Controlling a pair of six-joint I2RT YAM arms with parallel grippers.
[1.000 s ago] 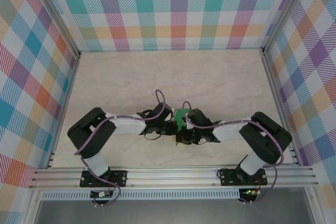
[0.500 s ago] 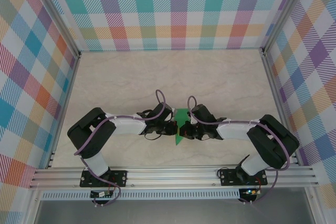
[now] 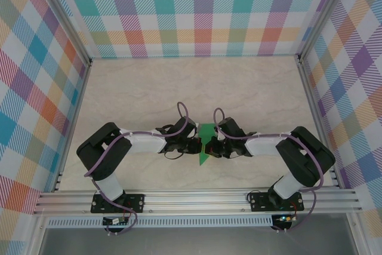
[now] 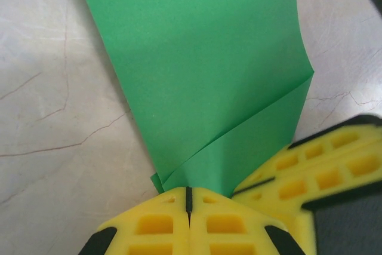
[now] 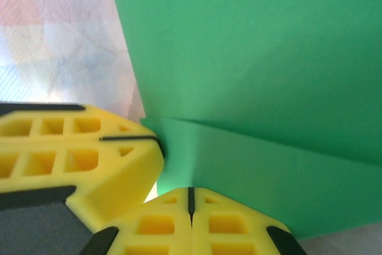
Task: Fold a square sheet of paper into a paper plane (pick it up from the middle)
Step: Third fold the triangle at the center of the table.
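The green paper (image 3: 204,147) is folded into a narrow shape with a point toward the near edge, and it lies on the table between both arms. My left gripper (image 3: 196,146) is shut on its left side and my right gripper (image 3: 214,146), shut and empty, presses along the fold. In the left wrist view the paper (image 4: 203,70) runs into the closed seam of my left gripper (image 4: 188,191), with a diagonal fold beside it. The right gripper's yellow fingers (image 4: 325,171) touch the same corner. In the right wrist view the paper (image 5: 256,52) lies under my right gripper's closed fingertips, next to the left fingers (image 5: 77,150).
The pale marble tabletop (image 3: 191,88) stretches out behind the grippers. Checked walls (image 3: 203,10) close in the back and both sides. An aluminium rail (image 3: 197,198) runs along the near edge by the arm bases.
My right gripper has drawn back to the right off the paper's lower half, so the pointed near tip now shows. The left arm has stayed put.
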